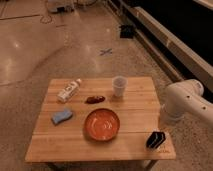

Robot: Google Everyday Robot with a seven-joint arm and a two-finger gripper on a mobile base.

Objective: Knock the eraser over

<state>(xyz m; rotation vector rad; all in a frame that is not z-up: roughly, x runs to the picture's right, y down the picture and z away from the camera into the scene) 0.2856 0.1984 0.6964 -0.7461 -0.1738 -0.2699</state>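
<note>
The eraser [156, 139], a small black block with a pale stripe, stands upright near the front right corner of the wooden table [75, 147]. My white arm [186, 101] reaches in from the right, beside the table's right edge. Its lower end, where the gripper [168, 119] is, hangs just behind and to the right of the eraser, apart from it.
An orange plate [102, 124] sits at the table's front middle, with a blue sponge [61, 116] to its left. A white bottle [69, 90] lies at the back left. A pale cup [118, 86] stands at the back, with a small brown object [95, 99] beside it.
</note>
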